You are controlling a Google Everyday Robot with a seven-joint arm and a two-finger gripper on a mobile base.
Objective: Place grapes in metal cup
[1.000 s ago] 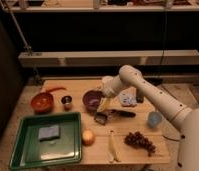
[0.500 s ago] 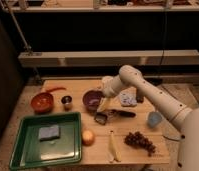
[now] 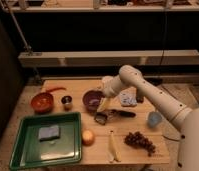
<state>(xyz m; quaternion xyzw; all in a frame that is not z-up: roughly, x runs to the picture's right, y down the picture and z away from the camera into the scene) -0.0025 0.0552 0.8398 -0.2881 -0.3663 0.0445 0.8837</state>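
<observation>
The grapes, a dark purple-red lumpy bunch, lie on the wooden table near its front right. The metal cup, small and silver-grey, stands at the left between the orange-red bowl and the purple bowl. My gripper hangs low over the middle of the table, just in front of the purple bowl. It is well left of and behind the grapes, and right of the cup. It holds nothing that I can make out.
A green tray with a blue sponge sits front left. A round orange fruit and a banana lie at the front. A pale blue cup, a white packet and a dark utensil are to the right.
</observation>
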